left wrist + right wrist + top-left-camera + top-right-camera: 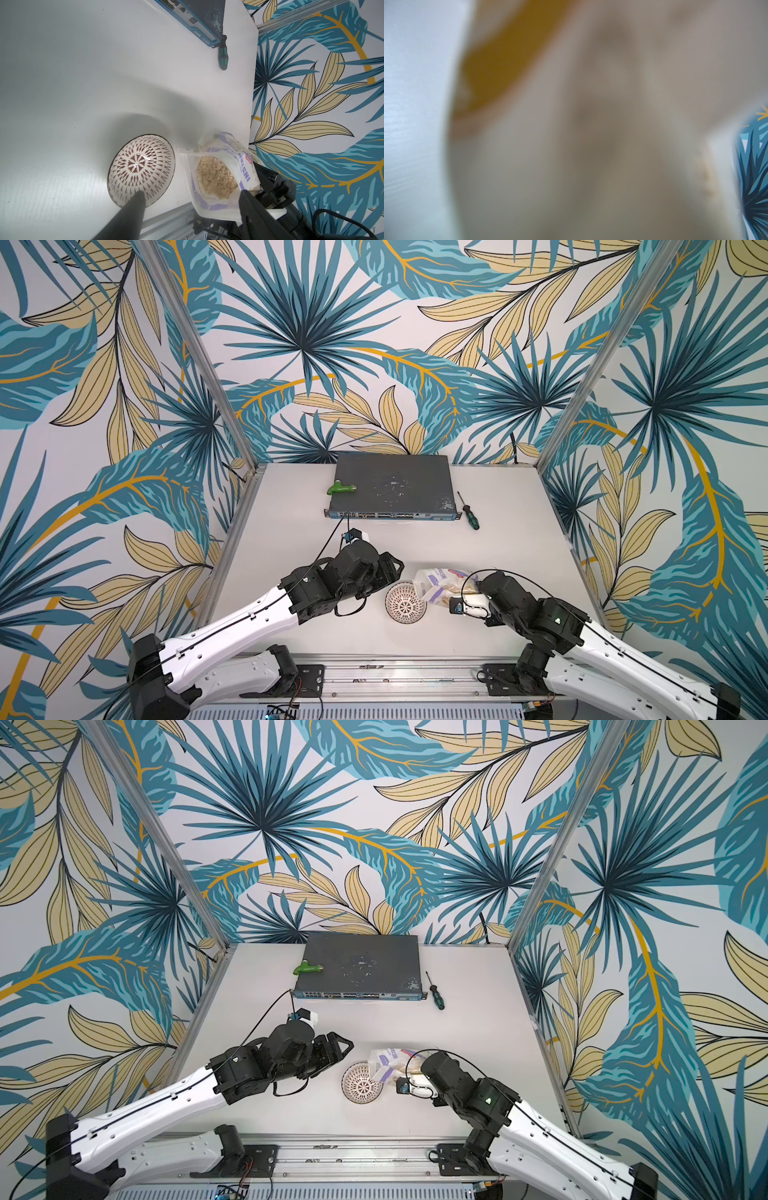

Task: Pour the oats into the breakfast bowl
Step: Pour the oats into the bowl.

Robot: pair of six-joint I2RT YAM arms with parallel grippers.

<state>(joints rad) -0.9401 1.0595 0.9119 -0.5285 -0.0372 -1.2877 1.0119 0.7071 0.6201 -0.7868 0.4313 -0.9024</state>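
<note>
Pressed against my right wrist camera, the oats pouch (591, 124) is only a beige blur with a yellow patch. In both top views it is one small clear pouch with a purple-and-white label, tilted, and my right gripper (461, 593) is clamped on the side away from the breakfast bowl (406, 602). Beige flakes show inside it in the left wrist view. The pouch overlaps the bowl's far right rim from above; whether they touch I cannot tell.

One bowl sits there, white with a dark lattice that shows bare to its centre. The front rail (395, 672) runs near it, and the right edge of the surface (498, 539) is well away from the pouch. My left gripper (392, 568) hangs just left of the bowl, its fingers (133, 207) spread apart and holding nothing.

Bare surface runs from the bowl back to one network switch (392, 485) against the rear wall. One green plastic fitting (340, 488) lies on its lid, and one screwdriver (469, 512) lies just right of it.
</note>
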